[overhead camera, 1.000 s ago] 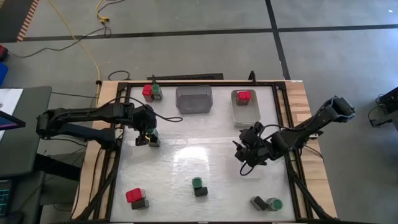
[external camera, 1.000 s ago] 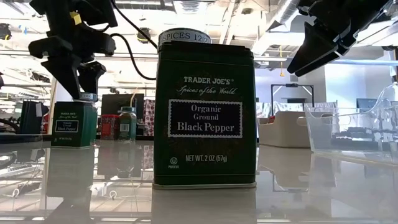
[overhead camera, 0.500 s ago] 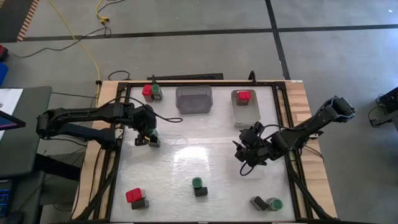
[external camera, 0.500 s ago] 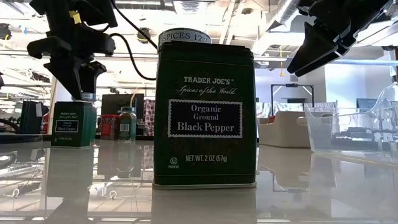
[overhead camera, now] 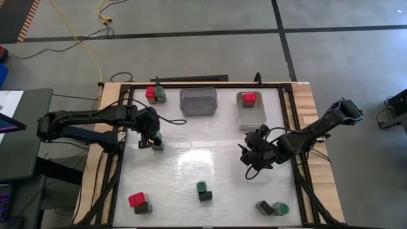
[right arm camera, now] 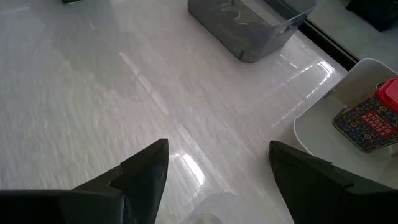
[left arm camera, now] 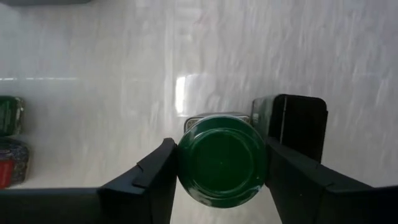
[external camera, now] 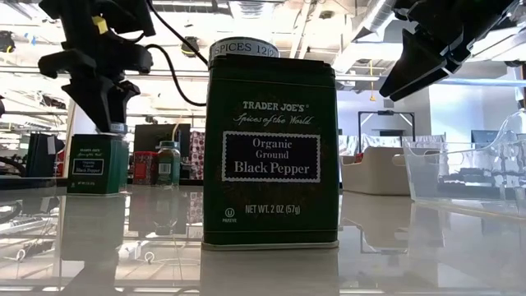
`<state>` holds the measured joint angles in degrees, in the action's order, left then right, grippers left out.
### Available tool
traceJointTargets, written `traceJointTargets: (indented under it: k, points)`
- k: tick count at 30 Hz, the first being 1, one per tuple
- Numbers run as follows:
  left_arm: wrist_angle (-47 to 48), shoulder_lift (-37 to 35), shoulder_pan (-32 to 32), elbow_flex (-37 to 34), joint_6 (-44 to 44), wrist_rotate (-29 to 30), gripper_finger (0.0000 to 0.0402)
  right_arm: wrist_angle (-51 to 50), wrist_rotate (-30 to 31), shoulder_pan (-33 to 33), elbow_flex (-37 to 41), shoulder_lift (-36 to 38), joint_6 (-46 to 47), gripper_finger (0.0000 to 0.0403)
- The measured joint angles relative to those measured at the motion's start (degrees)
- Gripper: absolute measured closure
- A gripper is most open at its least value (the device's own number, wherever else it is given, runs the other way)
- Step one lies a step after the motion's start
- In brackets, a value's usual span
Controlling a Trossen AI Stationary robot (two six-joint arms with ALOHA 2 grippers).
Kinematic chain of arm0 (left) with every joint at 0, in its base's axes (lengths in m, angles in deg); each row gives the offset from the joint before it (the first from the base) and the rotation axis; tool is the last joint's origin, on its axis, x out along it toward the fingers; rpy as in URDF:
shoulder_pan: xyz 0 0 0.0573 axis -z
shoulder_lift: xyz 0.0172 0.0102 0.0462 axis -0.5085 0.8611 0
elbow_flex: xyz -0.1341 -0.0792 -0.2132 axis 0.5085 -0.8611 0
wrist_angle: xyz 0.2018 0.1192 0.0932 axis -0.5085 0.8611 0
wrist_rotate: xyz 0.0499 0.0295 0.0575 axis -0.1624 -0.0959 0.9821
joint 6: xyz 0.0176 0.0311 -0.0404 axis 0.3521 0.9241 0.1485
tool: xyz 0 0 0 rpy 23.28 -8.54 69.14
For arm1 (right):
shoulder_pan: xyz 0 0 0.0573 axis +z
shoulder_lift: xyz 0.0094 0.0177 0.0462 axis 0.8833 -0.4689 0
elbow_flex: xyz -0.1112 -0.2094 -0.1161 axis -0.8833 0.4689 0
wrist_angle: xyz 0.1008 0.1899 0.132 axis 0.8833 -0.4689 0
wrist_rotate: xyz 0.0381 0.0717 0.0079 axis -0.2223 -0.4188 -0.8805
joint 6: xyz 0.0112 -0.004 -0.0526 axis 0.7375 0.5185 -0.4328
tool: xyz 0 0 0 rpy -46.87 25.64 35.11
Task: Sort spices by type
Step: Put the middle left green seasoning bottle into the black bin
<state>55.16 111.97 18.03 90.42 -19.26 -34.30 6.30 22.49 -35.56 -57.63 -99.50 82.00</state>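
L tool (left arm camera: 222, 177) sits over a round green-lidded jar (left arm camera: 222, 164), smooth glossy lid, w/ both flat dark fingers (left arm camera: 152, 180) pressed against the lid's sides: pinching it. Just beside the jar, on the far side of one finger, a boxy dark tin (left arm camera: 297, 122) stands upright on the counter (left arm camera: 124, 74), which is white, glossy, faintly streaked. In the low view the tool comes down from above onto the jar top behind a small dark green tin (external camera: 97, 164) labelled Black Pepper.

R tool (right arm camera: 217, 180) hangs above bare counter, fingers spread wide, nothing between them. Ahead of it: a grey rectangular tray (right arm camera: 252, 25), rounded corners; off to one side a white tray (right arm camera: 323, 134) holding a red-capped boxy spice (right arm camera: 373, 115) w/ patterned label.

Vs 1 s ago: L fingers have closed in from a wider stance onto the lid; arm position about the same. R tool unchanged.

Nearest the low cam, a large rectangular dark green pepper tin (external camera: 271, 152), upright, metal-look, round lid behind its top.
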Motion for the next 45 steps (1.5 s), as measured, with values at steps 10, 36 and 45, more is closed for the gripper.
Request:
traceJointTargets:
  k: [10,36,45]
  points:
    - [-0.4,0.1,-4.1,7.5,-2.3,0.1,0.0201,0.0,0.0,0.0,0.0,0.0,0.0,0.0097]
    - [4.3,38.6,-16.1,55.3,21.0,-8.2,0.02,0.0,0.0,-1.9,0.0,0.0,-1.3,0.0097]
    - [4.2,50.5,-20.4,60.5,26.5,-11.7,0.0199,0.0,0.0,-1.8,0.0,0.0,-1.6,0.0097]
